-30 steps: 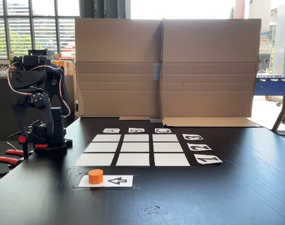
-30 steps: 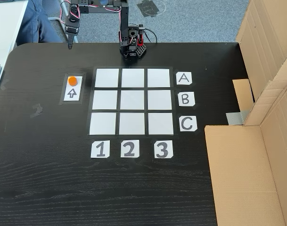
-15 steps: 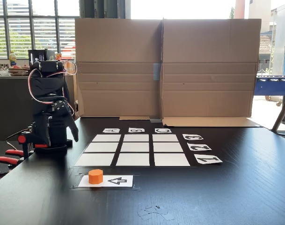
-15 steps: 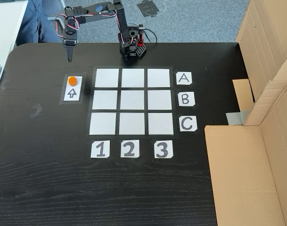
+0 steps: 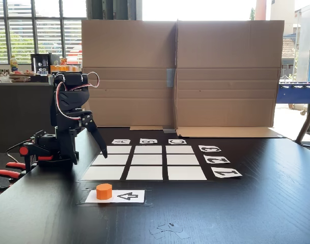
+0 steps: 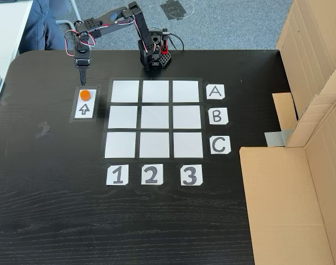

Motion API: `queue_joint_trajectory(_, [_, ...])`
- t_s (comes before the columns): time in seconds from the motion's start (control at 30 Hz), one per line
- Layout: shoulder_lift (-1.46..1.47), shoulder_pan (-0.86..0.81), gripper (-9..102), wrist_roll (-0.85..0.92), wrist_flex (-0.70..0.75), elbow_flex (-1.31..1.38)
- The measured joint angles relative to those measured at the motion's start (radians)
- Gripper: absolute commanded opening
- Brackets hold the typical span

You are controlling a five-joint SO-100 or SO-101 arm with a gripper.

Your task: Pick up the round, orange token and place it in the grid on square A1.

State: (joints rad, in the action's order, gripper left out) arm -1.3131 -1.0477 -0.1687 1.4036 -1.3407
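On the black wooden table [image 6: 57, 210] we count one 3x3 grid of white paper squares [image 6: 154, 119] [image 5: 144, 163], nine cells in all, with three letter labels A, B, C beside it and three number labels 1, 2, 3 along another edge. In a fixed view from above, the letters stand to the right of the grid and the numbers below it. Square A1 [image 6: 125, 91], a plain white corner cell, is the grid's top-left cell in that view; it is bare.

We see one small, short, bright orange plastic token [image 6: 85, 94] [image 5: 104, 191]. It sits on one white card with a black arrow [image 6: 84, 104] [image 5: 115, 196], which lies just to the left of the grid in the view from above, beside the row of A. The token rests on the end of the card that the arrow points to.

There is one black robot arm [image 6: 113, 14], its base just above the grid's top edge in the view from above. Its black two-finger gripper [image 6: 83, 81] [image 5: 104, 153] points downward, hanging near the token, just past the card's end, and touches nothing. We see the fingers part open with a gap between them, and nothing is held.

Behind the grid in the low fixed view stand two brown cardboard panels [image 5: 179, 73].
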Motion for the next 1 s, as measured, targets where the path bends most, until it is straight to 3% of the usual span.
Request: queue_joint_trajectory(1.0, [0.212, 0.072, 32, -0.072, -0.124, 0.028])
